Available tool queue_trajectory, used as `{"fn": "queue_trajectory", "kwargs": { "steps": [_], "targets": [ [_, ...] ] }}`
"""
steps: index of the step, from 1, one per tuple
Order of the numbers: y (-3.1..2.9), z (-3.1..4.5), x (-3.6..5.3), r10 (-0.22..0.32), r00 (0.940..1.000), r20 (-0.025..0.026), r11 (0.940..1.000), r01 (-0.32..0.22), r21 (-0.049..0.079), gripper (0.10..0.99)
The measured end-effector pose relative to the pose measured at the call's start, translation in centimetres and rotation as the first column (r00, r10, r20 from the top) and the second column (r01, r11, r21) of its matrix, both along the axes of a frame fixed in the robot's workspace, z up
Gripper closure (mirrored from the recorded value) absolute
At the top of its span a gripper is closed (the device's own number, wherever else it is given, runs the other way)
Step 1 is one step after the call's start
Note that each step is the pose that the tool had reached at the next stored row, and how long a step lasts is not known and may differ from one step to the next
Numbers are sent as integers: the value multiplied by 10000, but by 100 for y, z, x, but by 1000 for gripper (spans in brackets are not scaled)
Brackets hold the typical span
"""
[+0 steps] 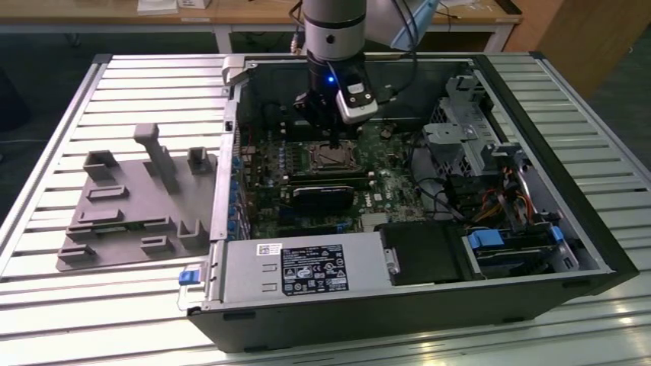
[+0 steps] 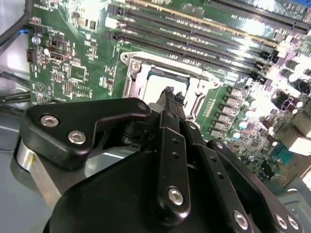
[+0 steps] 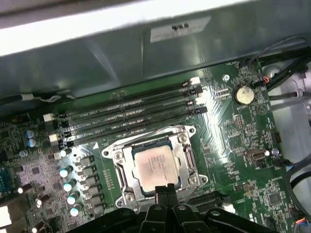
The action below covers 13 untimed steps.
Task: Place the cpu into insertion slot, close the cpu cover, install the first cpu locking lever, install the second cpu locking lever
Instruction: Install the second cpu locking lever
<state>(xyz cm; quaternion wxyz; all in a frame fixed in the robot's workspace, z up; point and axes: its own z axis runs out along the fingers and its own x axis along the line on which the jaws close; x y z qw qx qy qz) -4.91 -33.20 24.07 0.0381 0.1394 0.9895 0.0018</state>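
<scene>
In the exterior view, an open black desktop computer case (image 1: 407,305) lies on a slatted metal table (image 1: 61,305). The black gripper (image 1: 328,131) hangs over the green motherboard (image 1: 264,191), just above the small square insertion slot with its shiny metal rim (image 1: 331,155). A grey moulded fixture tray (image 1: 133,206) rests on the table at nine o'clock of the case.

In the second wrist view, the gripper (image 2: 168,92) has its fingers pressed together, nothing held between them, their tip over the edge of the insertion slot (image 2: 141,77). The small flat cpu with a pale metal top (image 2: 158,87) lies inside it.

In the first wrist view, the cpu (image 3: 154,165) sits seated in the insertion slot (image 3: 121,167), and the thin silver cpu cover frame (image 3: 183,145) lies down around it, the chip showing through its window. The gripper (image 3: 164,190) tip is at six o'clock of the cpu, at the frame's edge. Long black memory slots (image 3: 131,116) run at twelve o'clock of the socket.
</scene>
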Motion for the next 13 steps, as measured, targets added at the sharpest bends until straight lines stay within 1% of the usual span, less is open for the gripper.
{"fn": "queue_trajectory", "kwargs": {
  "steps": [4,13],
  "targets": [
    [-60,0,0,0,10000,0,10000,0,0,984],
    [-215,-1,-16,0,10000,0,10000,0,15,984]
  ]
}}
